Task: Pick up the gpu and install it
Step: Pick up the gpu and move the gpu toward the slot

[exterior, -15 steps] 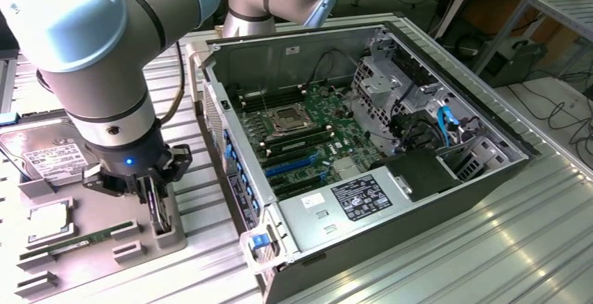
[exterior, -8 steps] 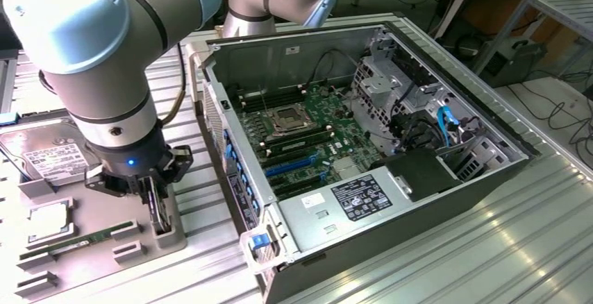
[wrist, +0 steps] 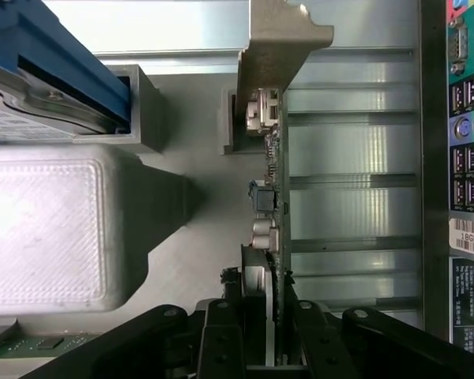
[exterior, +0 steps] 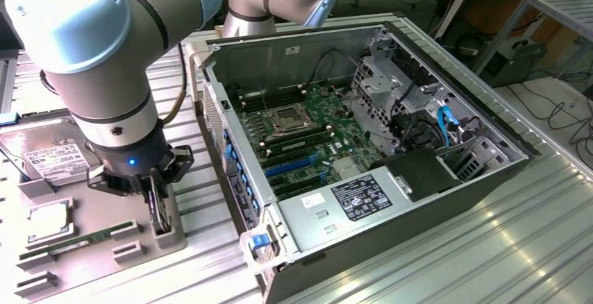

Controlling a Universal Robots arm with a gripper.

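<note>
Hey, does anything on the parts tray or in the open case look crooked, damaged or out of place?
Nothing stands out. The gpu stands upright on edge in its holder, with the gripper down over it, not askew.

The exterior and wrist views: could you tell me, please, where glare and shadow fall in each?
Exterior view: glare streaks the ribbed metal table; the computer case is dimmer inside. Wrist view: the pale block throws a dark shadow on the grey tray; table ribs gleam beside the gpu.
</note>
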